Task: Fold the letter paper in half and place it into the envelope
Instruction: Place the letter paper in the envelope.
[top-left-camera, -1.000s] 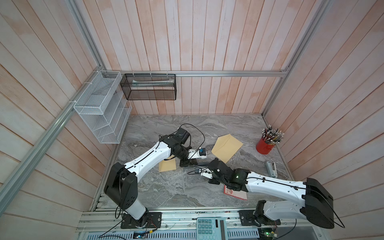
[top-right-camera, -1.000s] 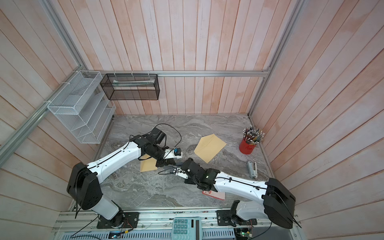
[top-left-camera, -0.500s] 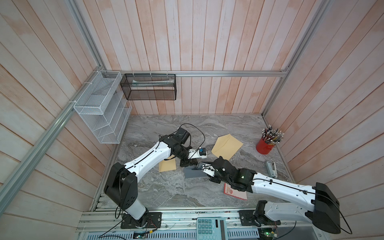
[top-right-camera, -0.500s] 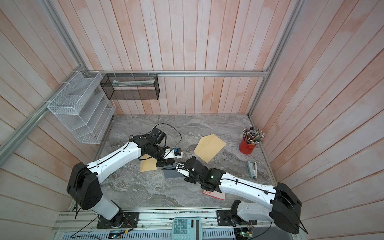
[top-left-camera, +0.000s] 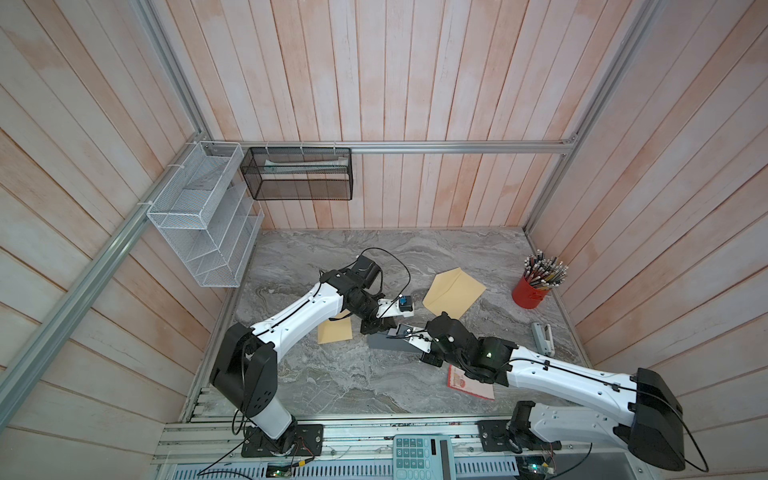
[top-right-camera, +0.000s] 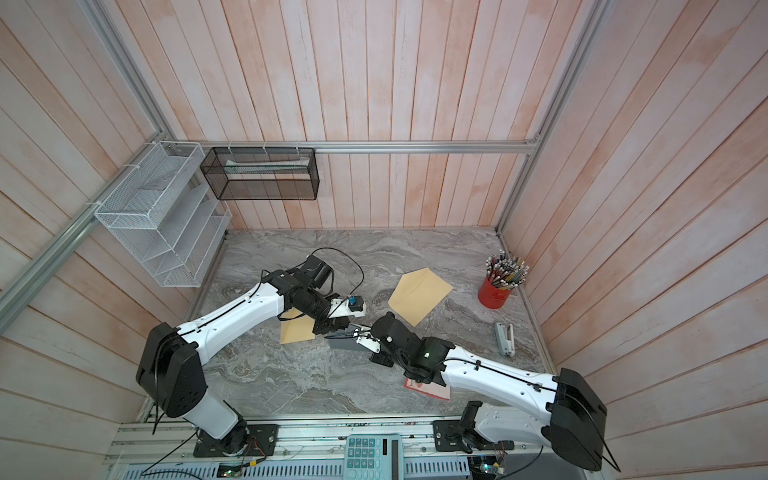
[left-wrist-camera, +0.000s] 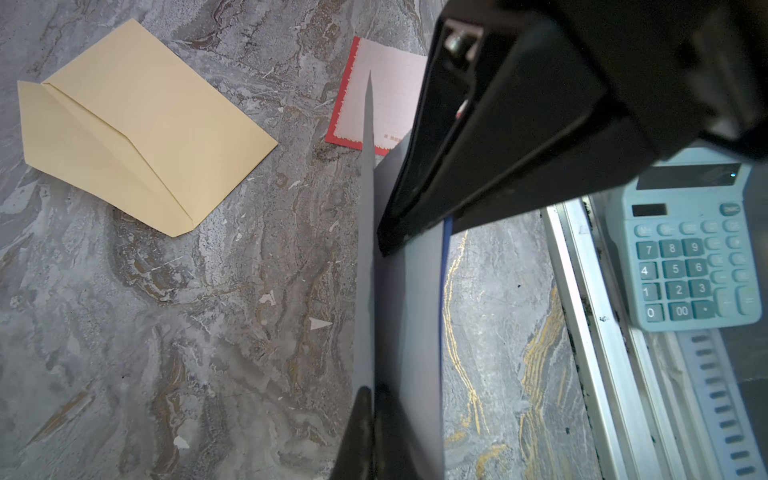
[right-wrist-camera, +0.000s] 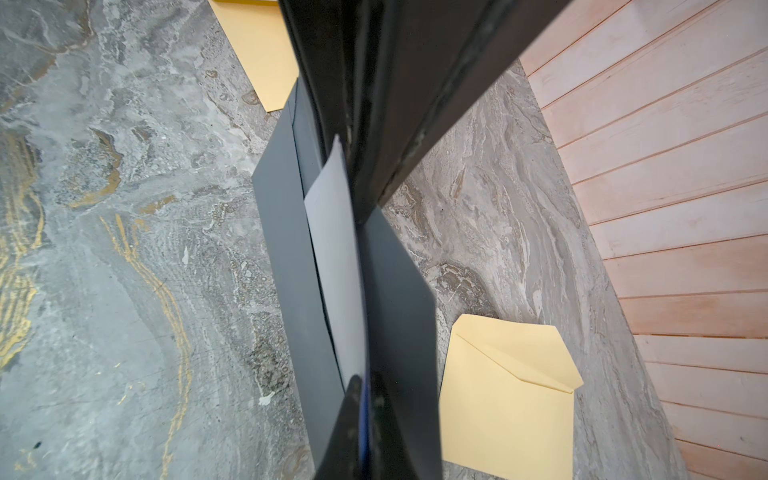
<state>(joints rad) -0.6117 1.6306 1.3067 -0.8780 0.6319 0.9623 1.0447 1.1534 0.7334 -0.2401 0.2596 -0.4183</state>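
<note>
The letter paper (top-left-camera: 386, 343) (top-right-camera: 345, 344) is a grey sheet held up on edge over the middle of the table, between both arms. My left gripper (top-left-camera: 379, 328) (left-wrist-camera: 370, 392) is shut on one end of it. My right gripper (top-left-camera: 401, 335) (right-wrist-camera: 363, 382) is shut on the other end, where a blue edge shows between the fingers. In the right wrist view the letter paper (right-wrist-camera: 291, 257) shows several layers bent alongside each other. The tan envelope (top-left-camera: 454, 292) (top-right-camera: 419, 294) (left-wrist-camera: 137, 129) (right-wrist-camera: 507, 399) lies flat behind the right gripper with its flap open.
A second tan envelope or sheet (top-left-camera: 334, 331) (right-wrist-camera: 266, 54) lies under the left arm. A red-bordered card (top-left-camera: 469, 382) (left-wrist-camera: 382, 95) lies under the right arm. A red pencil cup (top-left-camera: 530, 293) and a stapler (top-left-camera: 542, 338) stand at the right. A calculator (top-left-camera: 422, 457) sits at the front rail.
My right gripper stayed shut on the paper, and the right arm rose a little. The grey sheet now shows hanging between the two grippers.
</note>
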